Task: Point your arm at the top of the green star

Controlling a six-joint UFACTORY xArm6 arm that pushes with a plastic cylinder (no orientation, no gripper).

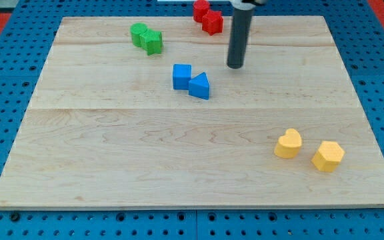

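Two green blocks touch near the view's top left. The lower right one looks like the green star; the upper left one looks rounder. My tip rests on the board well to the right of the green star and slightly lower, far apart from it. The dark rod rises from the tip to the view's top edge. The blocks nearest the tip are the blue triangle to its lower left and a red block to its upper left; it touches neither.
A blue cube touches the blue triangle, between my tip and the green blocks. A second red block sits at the board's top edge. A yellow heart and a yellow hexagon lie at the lower right. The wooden board sits on a blue pegboard.
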